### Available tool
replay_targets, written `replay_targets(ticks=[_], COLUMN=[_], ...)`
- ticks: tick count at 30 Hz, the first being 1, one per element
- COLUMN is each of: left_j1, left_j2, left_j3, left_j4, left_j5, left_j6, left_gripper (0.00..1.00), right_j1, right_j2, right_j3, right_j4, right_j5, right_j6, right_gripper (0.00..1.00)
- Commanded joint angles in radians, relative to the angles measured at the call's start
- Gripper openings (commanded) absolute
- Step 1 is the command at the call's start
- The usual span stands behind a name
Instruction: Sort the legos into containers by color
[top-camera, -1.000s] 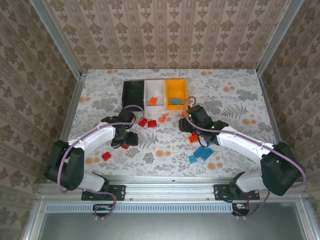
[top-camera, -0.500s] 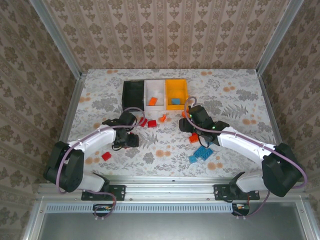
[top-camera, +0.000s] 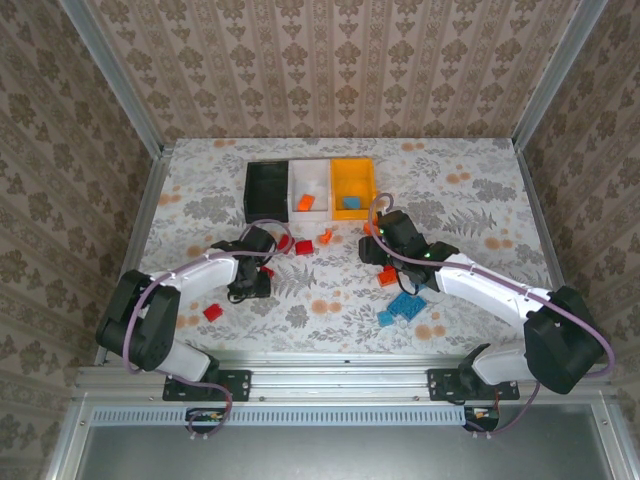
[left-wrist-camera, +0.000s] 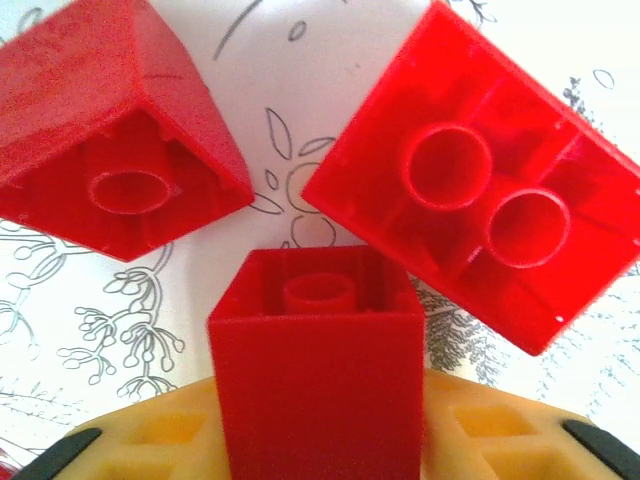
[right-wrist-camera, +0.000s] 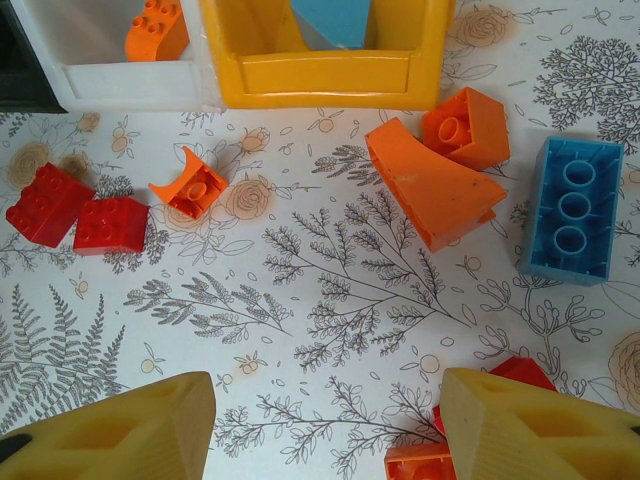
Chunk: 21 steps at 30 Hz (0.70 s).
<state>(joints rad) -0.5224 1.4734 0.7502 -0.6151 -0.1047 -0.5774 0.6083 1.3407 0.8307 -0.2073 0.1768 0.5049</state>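
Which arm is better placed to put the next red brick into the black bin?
Left. Its tool grips a red brick and is nearer the black bin; the right tool is open, holding nothing.

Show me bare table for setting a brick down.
Bare: the floral table right of the orange-yellow plastic bin, and left of the black plastic bin. Crowded: before the bins, among red bricks and blue bricks.

The left tool (top-camera: 260, 277), gripping a red lego (left-wrist-camera: 318, 380), has drawn slightly nearer the arm bases.
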Motion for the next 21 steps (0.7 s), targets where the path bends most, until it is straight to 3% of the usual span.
replay_targets(ticks=[1,6,15,19,21], left_j1=[-0.002,-0.013,-0.073,-0.014,0.035], left_j2=[-0.030,-0.072,-0.258,-0.149,-0.048], left_j3=[-0.009,0.004,0.154,0.349,0.458], left_j4=[-0.008,-0.053,-0.186,-0.202,-0.180], left_j5=[-0.051,-0.065,-0.148,-0.153,-0.092], left_j6=[-0.012,-0.014,0.016,0.115,0.164], left_gripper=[0.38,0.31,0.29,0.29,0.28], right_j1=[-0.005,-0.005,-0.073,-0.156,-0.199], right_j2=[-0.028,-0.028,-0.038,-0.041,-0.040], right_j3=[-0.007,-0.007,0.010,0.006,-0.003], right_j4=[-0.013,-0.012,-0.022,-0.019,-0.014], right_j5=[0.010,0.012,-0.027,-0.082,-0.102], right_j6=[0.006,0.003,0.012,0.050,0.071], right_gripper=[0.61,0.61,0.60,0.60,0.60])
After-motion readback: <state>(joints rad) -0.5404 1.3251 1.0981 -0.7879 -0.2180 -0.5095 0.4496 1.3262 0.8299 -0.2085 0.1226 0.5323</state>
